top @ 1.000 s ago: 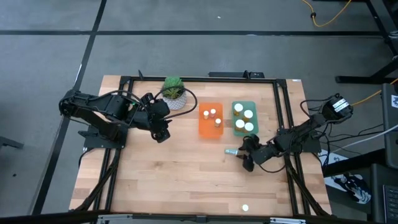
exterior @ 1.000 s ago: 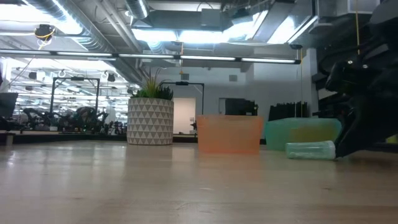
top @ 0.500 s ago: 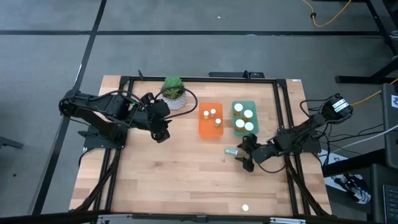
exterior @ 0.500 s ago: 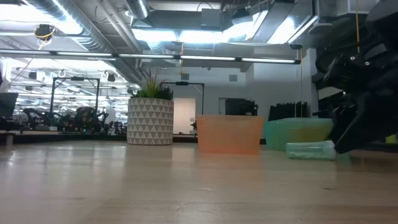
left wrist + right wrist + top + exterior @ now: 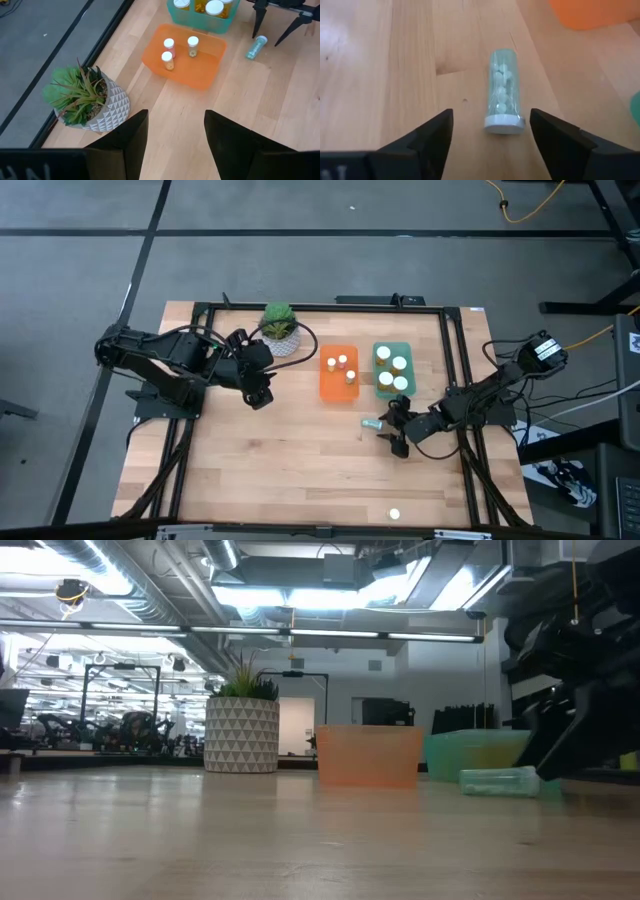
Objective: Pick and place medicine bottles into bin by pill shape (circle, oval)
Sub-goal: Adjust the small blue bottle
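Wooden table [image 5: 300,470]: clear bottle [image 5: 504,90] lies flat, cap toward right gripper [image 5: 492,137], whose spread jaws have edged nearer; left gripper [image 5: 172,137] open, idle.

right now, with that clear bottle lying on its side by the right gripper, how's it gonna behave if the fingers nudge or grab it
The clear bottle lies flat on the bare wooden table, so a sideways nudge would probably roll it. Its smooth round wall looks slippery; the open right gripper should likely close squarely across it. The loose pills inside look few, so it is probably light and easily knocked away.
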Action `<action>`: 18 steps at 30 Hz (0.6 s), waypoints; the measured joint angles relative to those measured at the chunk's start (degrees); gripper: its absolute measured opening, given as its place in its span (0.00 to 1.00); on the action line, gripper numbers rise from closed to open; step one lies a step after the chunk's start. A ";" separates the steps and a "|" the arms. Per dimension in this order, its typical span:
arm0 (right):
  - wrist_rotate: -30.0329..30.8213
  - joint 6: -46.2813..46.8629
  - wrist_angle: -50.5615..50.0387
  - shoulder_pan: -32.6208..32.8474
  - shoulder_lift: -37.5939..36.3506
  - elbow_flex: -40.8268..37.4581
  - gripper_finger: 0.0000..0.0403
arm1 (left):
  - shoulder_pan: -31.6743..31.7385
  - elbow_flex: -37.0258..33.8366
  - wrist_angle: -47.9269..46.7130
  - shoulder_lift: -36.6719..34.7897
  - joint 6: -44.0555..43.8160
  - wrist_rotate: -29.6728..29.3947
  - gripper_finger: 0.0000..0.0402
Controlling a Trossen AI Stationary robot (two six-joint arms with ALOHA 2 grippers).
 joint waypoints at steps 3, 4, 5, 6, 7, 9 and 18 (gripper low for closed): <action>0.00 0.53 -0.02 0.00 0.00 0.00 0.62 | -0.02 0.00 0.00 0.00 0.00 0.00 0.47; 0.15 0.55 -0.02 0.00 0.00 0.00 0.60 | 0.00 0.00 0.00 0.00 0.00 0.00 0.47; 0.63 0.58 -0.01 0.00 0.04 0.00 0.59 | -0.01 0.00 0.00 0.00 0.00 0.00 0.47; 1.17 0.69 0.04 0.00 0.26 0.02 0.58 | 0.00 0.00 0.00 0.00 0.00 0.00 0.47; 1.46 0.72 0.02 0.00 0.56 0.02 0.58 | 0.00 0.00 0.00 0.00 -0.02 0.00 0.47; 1.71 0.75 0.05 -0.20 1.37 0.02 0.57 | 0.00 0.00 0.00 0.00 -0.04 0.00 0.47; 1.20 0.78 1.17 -0.62 3.15 0.02 0.57 | -0.01 0.00 0.02 0.00 -0.09 0.00 0.47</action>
